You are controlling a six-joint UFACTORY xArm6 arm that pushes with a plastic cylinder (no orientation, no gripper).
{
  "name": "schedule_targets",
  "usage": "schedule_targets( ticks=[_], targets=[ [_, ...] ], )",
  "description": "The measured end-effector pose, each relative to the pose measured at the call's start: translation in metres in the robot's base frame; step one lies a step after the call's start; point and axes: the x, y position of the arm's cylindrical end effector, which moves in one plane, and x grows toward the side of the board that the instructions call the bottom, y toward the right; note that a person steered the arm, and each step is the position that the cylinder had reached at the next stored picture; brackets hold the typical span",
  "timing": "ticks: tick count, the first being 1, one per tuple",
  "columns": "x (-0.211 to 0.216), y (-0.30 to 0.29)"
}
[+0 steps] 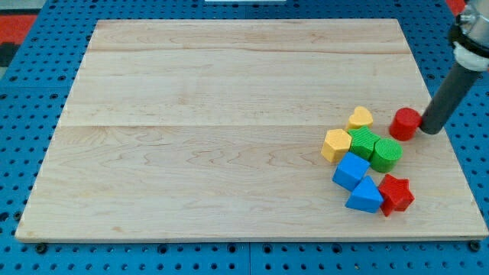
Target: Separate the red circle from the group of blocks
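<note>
The red circle [406, 123] stands near the board's right edge, a small gap to the right of the yellow heart [360, 118]. My tip [432, 130] is just to the right of the red circle, touching or nearly touching it. The group lies to the lower left: yellow hexagon [336, 144], green star [364, 142], green circle [386, 154], blue block [351, 170], blue triangle [365, 196] and red star [395, 193].
The wooden board [191, 137] lies on a blue pegboard. The board's right edge runs close behind my tip. The rod slants up to the view's top right corner.
</note>
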Motion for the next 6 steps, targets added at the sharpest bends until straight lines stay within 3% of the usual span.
schedule_targets(
  ticks=[6],
  targets=[
    [0.000,-0.075]
  ],
)
